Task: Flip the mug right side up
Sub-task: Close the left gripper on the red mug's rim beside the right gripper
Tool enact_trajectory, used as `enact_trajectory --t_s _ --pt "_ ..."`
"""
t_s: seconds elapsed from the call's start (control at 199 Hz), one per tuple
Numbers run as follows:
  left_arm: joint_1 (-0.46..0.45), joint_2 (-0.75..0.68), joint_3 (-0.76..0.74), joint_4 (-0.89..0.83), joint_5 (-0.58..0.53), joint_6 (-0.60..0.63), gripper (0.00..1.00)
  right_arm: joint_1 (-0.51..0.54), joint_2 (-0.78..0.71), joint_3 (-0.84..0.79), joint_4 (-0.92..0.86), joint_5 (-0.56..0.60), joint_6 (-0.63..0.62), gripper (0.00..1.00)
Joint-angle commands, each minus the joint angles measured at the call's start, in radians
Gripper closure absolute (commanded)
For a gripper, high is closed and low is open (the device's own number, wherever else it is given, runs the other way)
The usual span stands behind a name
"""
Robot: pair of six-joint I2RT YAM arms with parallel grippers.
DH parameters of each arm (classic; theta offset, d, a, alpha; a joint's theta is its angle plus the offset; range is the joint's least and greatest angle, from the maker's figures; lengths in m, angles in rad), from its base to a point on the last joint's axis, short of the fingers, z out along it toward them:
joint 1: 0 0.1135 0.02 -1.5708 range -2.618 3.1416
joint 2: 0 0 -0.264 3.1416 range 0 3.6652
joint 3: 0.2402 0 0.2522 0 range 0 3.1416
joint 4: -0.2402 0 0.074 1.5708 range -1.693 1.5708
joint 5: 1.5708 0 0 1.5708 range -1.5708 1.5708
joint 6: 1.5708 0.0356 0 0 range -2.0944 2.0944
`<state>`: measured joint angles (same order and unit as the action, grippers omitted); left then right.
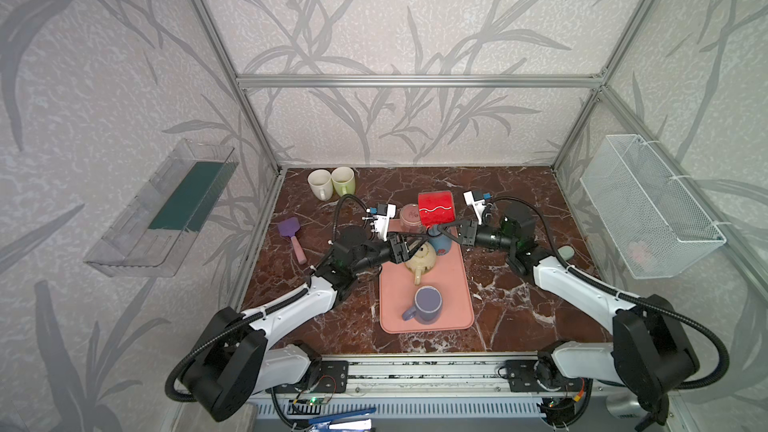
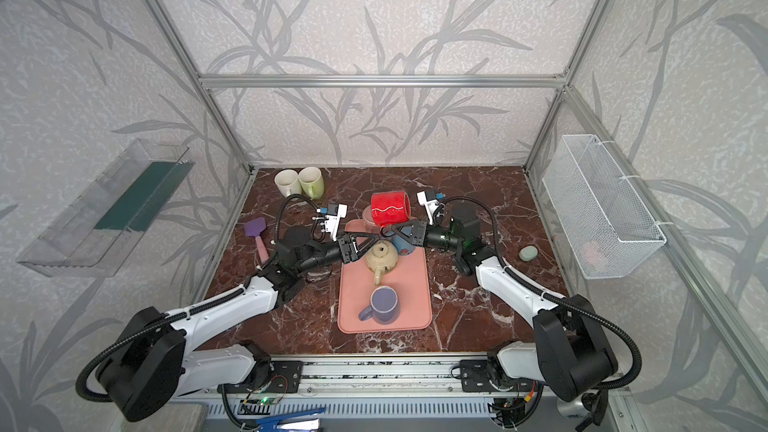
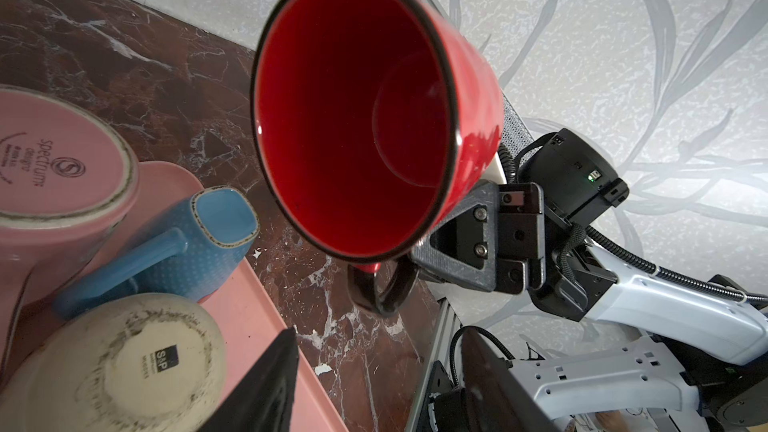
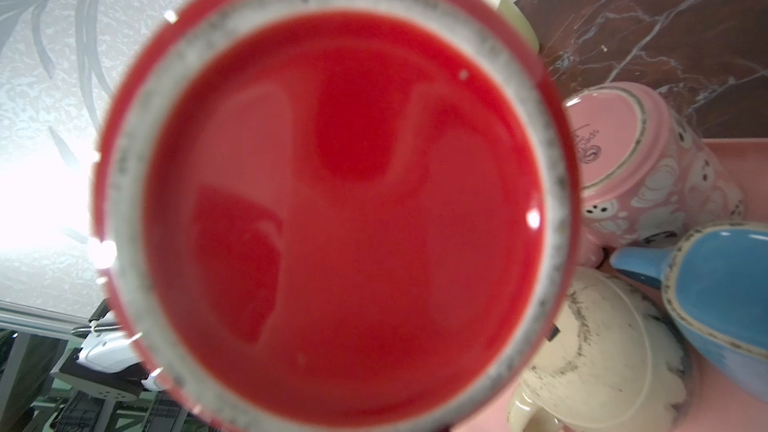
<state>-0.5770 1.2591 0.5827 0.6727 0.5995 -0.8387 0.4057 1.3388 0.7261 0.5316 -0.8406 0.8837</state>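
Observation:
The red mug (image 1: 435,209) (image 2: 390,208) hangs on its side in the air over the far end of the pink tray (image 1: 457,309). Its mouth (image 3: 353,118) faces my left arm and its base (image 4: 332,201) fills the right wrist view. The dark handle (image 3: 380,288) points down. My right gripper (image 1: 440,231) (image 2: 392,229) is shut on that handle; its own jaws are hidden in the right wrist view. My left gripper (image 1: 424,238) (image 2: 376,238) (image 3: 380,351) sits just below the mug's mouth, open and holding nothing.
On the tray stand an upright purple mug (image 1: 428,305), an upturned cream mug (image 1: 422,261), a blue mug (image 1: 442,245) and an upturned pink mug (image 1: 411,218). White (image 1: 320,182) and green (image 1: 344,180) mugs stand at the back left. A purple spatula (image 1: 291,234) lies at the left.

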Motion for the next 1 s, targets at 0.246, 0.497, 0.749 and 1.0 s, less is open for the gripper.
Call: enact_trajectory --t_s 0.246,0.497,0.749,1.0 --pt "-0.018 0.101 0.066 0.182 0.034 -0.046 0.47 -0.004 0.121 0.026 0.504 -0.147 0.159 1.00" --pt "-0.019 0.103 0.083 0.185 0.026 -0.035 0.52 -0.003 0.148 0.018 0.545 -0.163 0.168 1.00" --pt "-0.018 0.126 0.083 0.199 0.022 -0.040 0.60 -0.001 0.152 0.009 0.610 -0.185 0.203 1.00" --pt "-0.018 0.114 0.083 0.215 0.018 -0.045 0.65 0.019 0.154 -0.006 0.637 -0.212 0.215 1.00"
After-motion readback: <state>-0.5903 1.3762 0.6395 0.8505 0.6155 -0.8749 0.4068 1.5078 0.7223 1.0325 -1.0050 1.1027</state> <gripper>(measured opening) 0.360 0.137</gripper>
